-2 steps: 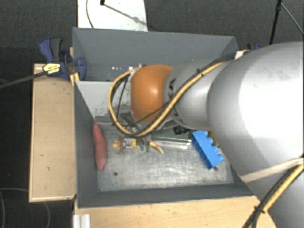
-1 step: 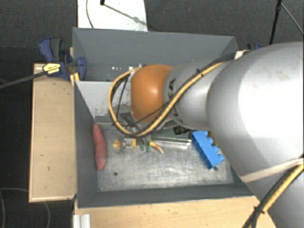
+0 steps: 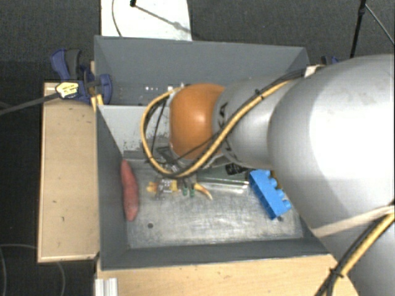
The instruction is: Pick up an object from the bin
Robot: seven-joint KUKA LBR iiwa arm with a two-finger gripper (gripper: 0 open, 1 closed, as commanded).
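Observation:
My gripper [image 3: 168, 168] shows as a dark body under the arm's wrist, low over the middle left of the bin floor. Right below it lies a small yellow and grey piece [image 3: 159, 188], with small green and orange bits [image 3: 192, 191] beside it. A long reddish-pink thing [image 3: 129, 191] lies along the left wall, a little left of the gripper. To the right of the gripper rests a clear, silvery tube [image 3: 223, 184]. A blue toy brick with studs [image 3: 270, 193] lies at an angle further right.
The arm and its orange wrist cover hide the back and right of the bin. Bare bin floor shows along the front, below the small pieces and the blue brick.

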